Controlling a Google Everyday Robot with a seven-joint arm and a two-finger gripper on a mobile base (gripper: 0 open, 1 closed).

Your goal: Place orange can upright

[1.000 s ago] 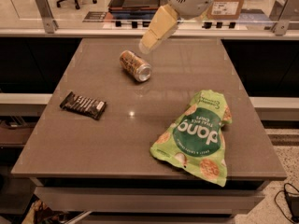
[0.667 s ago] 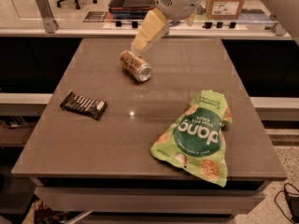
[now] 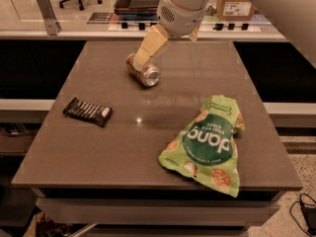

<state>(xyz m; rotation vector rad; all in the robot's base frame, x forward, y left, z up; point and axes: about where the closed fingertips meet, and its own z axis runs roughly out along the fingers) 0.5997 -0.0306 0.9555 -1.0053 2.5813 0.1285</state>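
Brown counter (image 3: 148, 152) fills my view, with a cardboard box (image 3: 234, 4) behind its far edge. On its side near the middle of the far edge lies the orange can (image 3: 146, 73), its long axis running from far-left to near-right, silver end toward the near-right corner. My gripper (image 3: 140, 61) comes down onto the can's far-left end (open). A green chip bag (image 3: 207, 142) reading "dang", upside down to me, lies toward the near-right corner. A dark candy bar wrapper (image 3: 87, 111) sits by the left edge.
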